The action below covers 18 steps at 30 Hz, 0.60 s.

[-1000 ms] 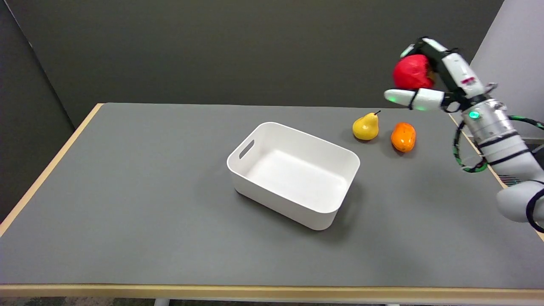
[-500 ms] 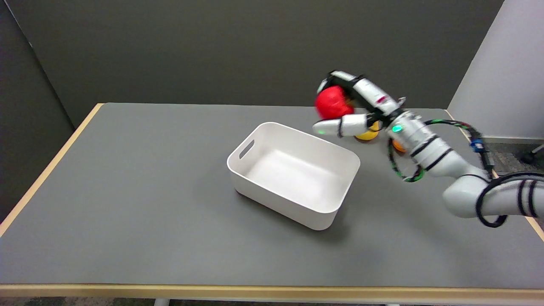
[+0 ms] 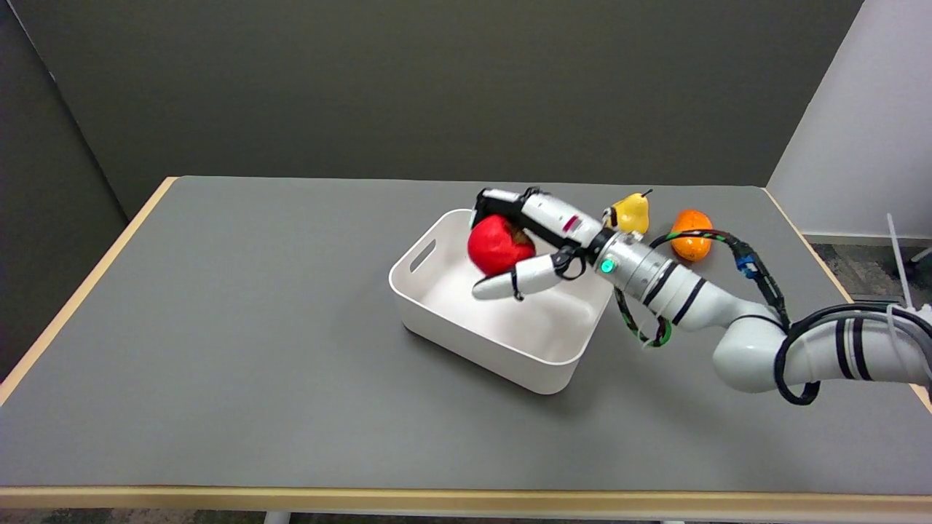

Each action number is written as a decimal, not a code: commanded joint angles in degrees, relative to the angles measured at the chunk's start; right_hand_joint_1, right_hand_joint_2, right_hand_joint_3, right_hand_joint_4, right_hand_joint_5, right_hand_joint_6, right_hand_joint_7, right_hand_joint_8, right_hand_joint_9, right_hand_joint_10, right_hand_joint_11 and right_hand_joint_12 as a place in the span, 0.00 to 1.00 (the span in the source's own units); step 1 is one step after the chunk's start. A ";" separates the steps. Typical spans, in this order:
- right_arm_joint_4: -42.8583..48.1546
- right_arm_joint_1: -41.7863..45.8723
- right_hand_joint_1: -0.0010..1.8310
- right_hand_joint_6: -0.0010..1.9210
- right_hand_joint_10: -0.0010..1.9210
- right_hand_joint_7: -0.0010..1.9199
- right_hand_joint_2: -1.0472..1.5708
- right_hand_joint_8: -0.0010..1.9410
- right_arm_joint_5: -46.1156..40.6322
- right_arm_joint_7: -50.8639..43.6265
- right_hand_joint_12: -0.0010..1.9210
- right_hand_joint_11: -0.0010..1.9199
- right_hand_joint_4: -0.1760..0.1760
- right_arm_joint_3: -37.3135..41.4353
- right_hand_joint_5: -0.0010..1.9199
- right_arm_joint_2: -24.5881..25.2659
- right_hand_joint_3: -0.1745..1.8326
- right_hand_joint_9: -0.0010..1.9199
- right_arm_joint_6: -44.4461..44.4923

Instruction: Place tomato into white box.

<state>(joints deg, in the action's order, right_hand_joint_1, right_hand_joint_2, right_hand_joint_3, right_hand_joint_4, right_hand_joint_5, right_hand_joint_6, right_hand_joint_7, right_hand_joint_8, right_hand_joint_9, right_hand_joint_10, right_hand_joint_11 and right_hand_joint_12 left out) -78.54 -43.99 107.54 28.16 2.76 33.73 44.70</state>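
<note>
Right hand (image 3: 526, 244) grips tomato (image 3: 498, 244), held over the box (image 3: 437, 309) interior, toward its 12 o'clock wall. Hand points roughly level; floor lies directly beneath.

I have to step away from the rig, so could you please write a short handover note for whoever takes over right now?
Right hand: holds the tomato, reaching in over the white box from its right side.
Tomato: in the hand, above the inside of the box; I cannot tell if it touches the floor of the box.
Box: stands near the middle of the table, with nothing else in it.
Pear and orange fruit: on the table behind the arm; not part of the job.
Done: tomato picked up and brought over the box.
Left: lower if needed, let go, pull the hand out.
</note>
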 commanded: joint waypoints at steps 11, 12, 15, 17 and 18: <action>-1.24 3.09 0.49 0.51 0.58 0.32 0.70 0.40 0.55 -9.34 0.87 0.26 0.85 7.35 0.19 1.37 0.55 0.30 -5.22; -1.06 2.75 0.49 0.50 0.57 0.31 0.70 0.39 0.55 -9.34 0.85 0.27 0.85 7.35 0.18 1.45 0.55 0.29 -5.22; -0.57 1.84 0.48 0.47 0.56 0.30 0.70 0.37 0.55 -9.34 0.84 0.27 0.85 7.27 0.18 1.53 0.55 0.28 -4.99; -0.40 1.76 0.48 0.46 0.56 0.30 0.70 0.36 0.55 -9.34 0.83 0.26 0.86 7.34 0.18 1.53 0.55 0.28 -4.59; -0.40 1.76 0.48 0.46 0.56 0.30 0.70 0.36 0.55 -9.34 0.83 0.26 0.86 7.35 0.18 1.53 0.55 0.28 -4.43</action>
<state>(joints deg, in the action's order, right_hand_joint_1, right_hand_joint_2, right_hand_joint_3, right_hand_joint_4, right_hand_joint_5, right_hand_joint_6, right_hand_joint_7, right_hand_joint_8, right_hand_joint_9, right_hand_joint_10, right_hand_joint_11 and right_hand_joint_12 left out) -80.55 -41.05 107.81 21.59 6.78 34.88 40.40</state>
